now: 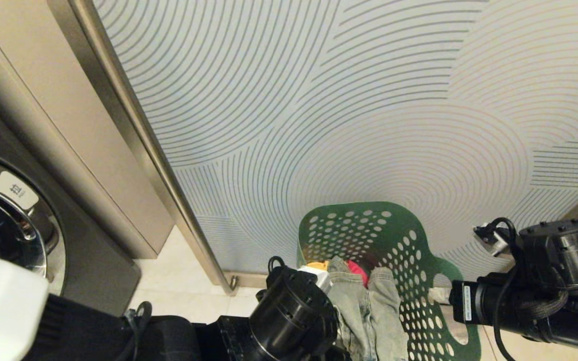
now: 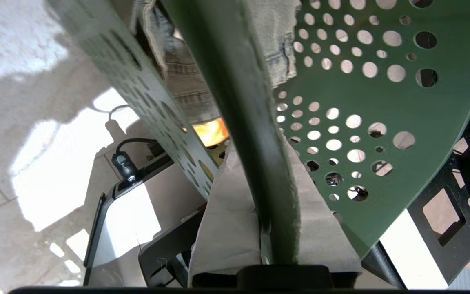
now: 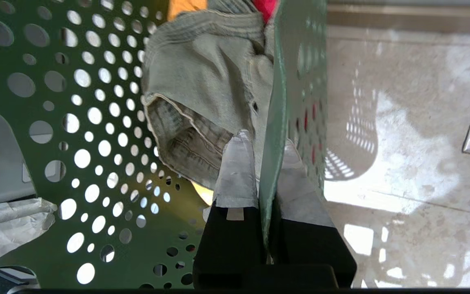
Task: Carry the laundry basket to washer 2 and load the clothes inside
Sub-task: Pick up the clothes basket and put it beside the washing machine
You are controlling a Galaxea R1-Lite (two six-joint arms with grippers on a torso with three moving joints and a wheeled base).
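The dark green perforated laundry basket hangs low in the middle of the head view, between my two arms. My left gripper is shut on its rim, one taped finger on each side of the wall. On the opposite side my right gripper is shut on the rim in the same way. The clothes lie inside: faded denim, a yellow-orange cloth and a red cloth. A dark grey front-load washer with a chrome-rimmed door stands at the left. No numeral shows on it, so I cannot tell whether it is washer 2.
A pale wall panel with curved line patterns fills the view ahead, edged by a long slanted metal bar. A beige cabinet side stands beside the washer. Light floor tiles lie below.
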